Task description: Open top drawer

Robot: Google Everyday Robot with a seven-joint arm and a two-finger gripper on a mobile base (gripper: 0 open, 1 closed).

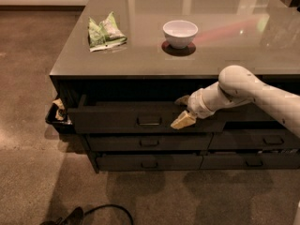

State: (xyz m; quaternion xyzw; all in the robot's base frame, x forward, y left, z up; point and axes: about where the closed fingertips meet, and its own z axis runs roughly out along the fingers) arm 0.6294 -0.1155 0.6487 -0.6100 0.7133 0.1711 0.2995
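While the grey tabletop (234, 55) fills the upper view, the top drawer (112, 118) sits just below its front edge. The drawer starts under the front left corner and stands part-way out, with a dark gap behind its front panel. The white arm (253, 90) reaches in from below the right end of the front edge. A crumpled green packet (105, 32) lies near the tabletop's left edge, and a white bowl (180, 33) stands further in, toward the middle. The end effector (181, 111) straddles the drawer's upper rim and is spread: one tan finger (183, 121) lies over the panel's front, the other behind it. The small metal pull (149, 121) is just left of it, apart.
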